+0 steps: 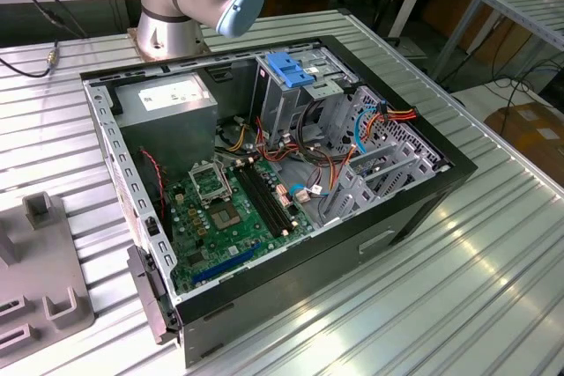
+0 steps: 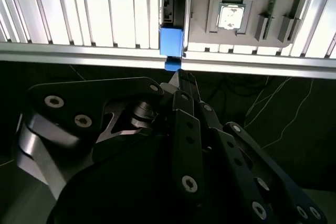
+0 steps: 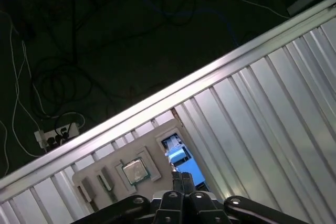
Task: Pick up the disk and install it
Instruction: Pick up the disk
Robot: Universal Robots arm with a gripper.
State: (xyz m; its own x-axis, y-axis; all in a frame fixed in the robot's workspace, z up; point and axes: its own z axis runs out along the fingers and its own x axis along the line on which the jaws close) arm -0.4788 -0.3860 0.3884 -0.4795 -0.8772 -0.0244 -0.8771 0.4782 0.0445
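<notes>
In the second wrist view, saw the tool with tips pressed together, clamped on nothing. Found the disk straight ahead, just beyond those tips, standing on edge by the grey fixture on the counter, long axis running on away from the tool.

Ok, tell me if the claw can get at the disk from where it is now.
Probably yes. In the second wrist view the claw points straight at the blue end of the disk, which sits beside the grey fixture tray on the ribbed table, with nothing between them. Contact can't be judged.
</notes>
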